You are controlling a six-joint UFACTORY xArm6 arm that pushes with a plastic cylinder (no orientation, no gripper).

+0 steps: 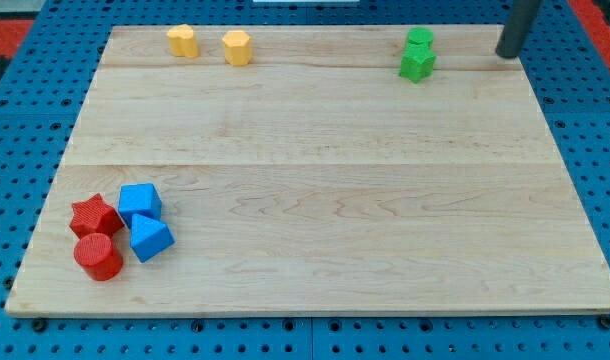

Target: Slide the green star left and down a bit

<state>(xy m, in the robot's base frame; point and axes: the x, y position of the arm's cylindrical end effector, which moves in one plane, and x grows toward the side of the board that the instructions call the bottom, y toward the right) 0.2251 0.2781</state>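
The green star [417, 64] lies near the top edge of the wooden board [315, 180], right of centre. A second green block [420, 40], rounded in shape, touches it just above. My tip [507, 54] is at the view's top right, to the right of the green star and a little above it, apart from both green blocks by a clear gap. The rod rises out of the view's top edge.
Two yellow blocks [182, 41] [237, 47] sit side by side at the top left. At the bottom left a red star [94, 215], a red cylinder [98, 257] and two blue blocks [139, 203] [150, 238] are clustered together.
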